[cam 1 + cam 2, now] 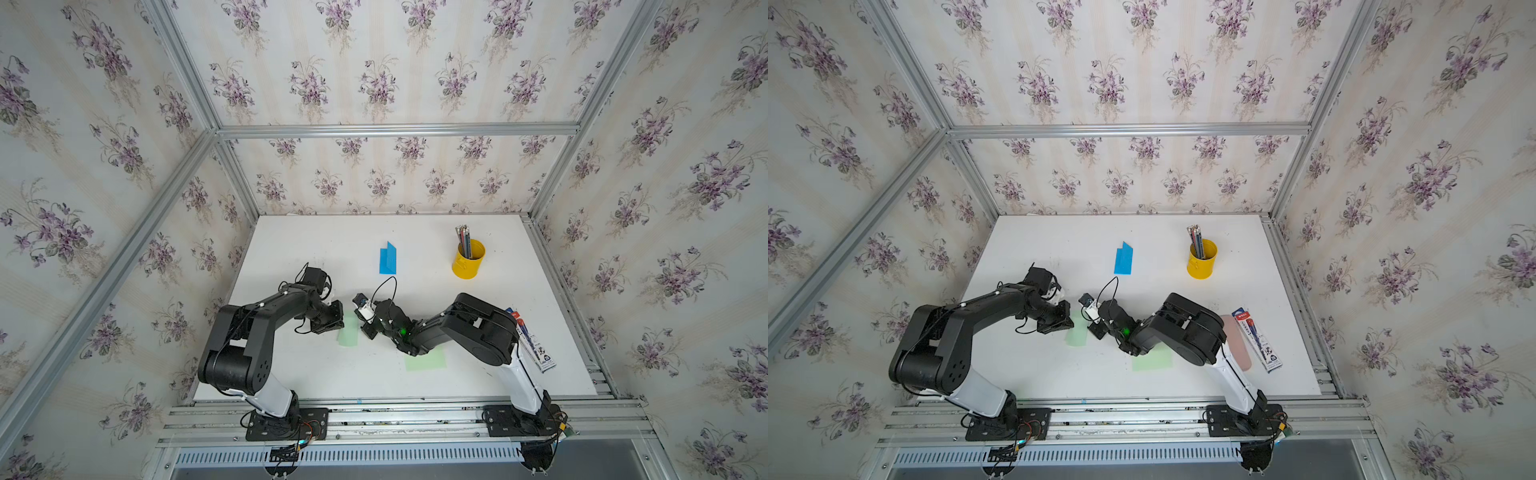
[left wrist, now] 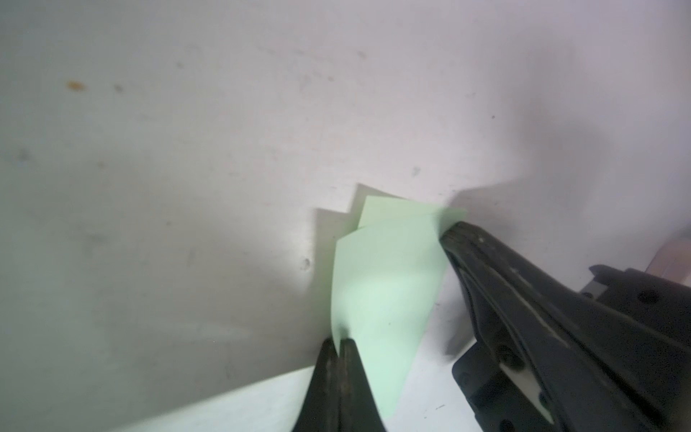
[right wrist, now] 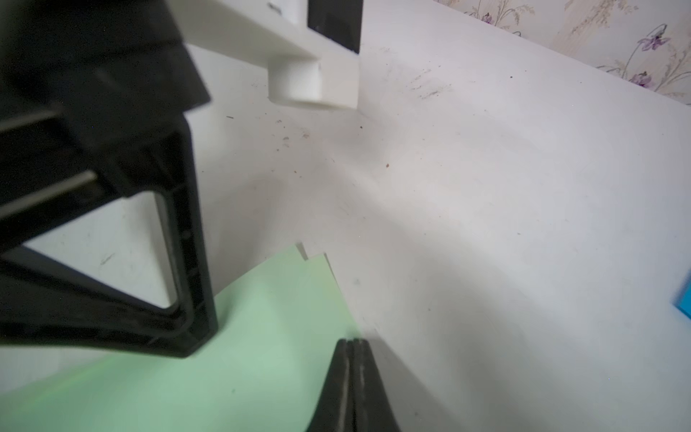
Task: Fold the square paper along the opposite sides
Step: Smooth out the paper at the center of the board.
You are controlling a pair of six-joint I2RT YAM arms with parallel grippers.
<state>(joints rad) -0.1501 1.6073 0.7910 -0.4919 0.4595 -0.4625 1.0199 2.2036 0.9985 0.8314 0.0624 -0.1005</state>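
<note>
Green paper: thin, matte, doubled, corners offset; left gripper pinches edge.

Two green papers, one blue paper, one cup

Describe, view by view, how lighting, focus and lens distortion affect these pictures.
In both top views wide-angle perspective splays the aluminium frame outward, yet light is even and focus crisp. In the left wrist view the green paper throws a hard shadow on the table. In the right wrist view the left gripper, close to the lens, is blurred.
</note>
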